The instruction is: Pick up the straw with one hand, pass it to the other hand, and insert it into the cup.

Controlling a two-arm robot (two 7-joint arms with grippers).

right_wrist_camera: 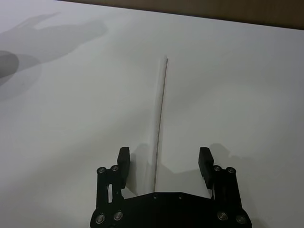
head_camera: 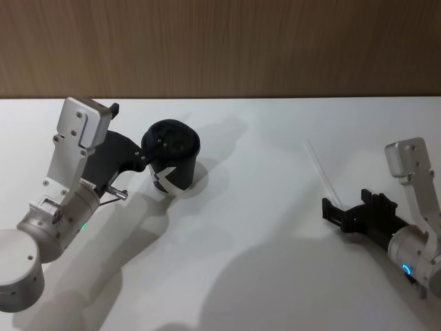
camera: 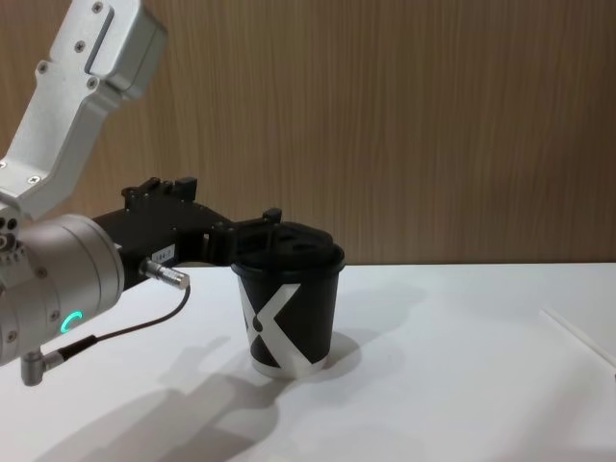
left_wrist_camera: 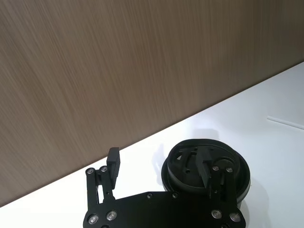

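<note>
Jaws stand wide apart on both arms — the right gripper [right_wrist_camera: 164, 159] straddles the near end of the straw [right_wrist_camera: 161, 104], lying flat on the table [head_camera: 262, 262] at the right, while the left gripper [left_wrist_camera: 157, 159] hangs empty at the lid [head_camera: 172, 140] of the cup [camera: 289, 318], well apart to the left. Light, thin and easily crushed by my judgement, the straw wants a gentle pinch near that end; the upright cup's dome hides whatever it holds

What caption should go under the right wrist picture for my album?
Open right claw lined up with the white straw lying on the table.
</note>
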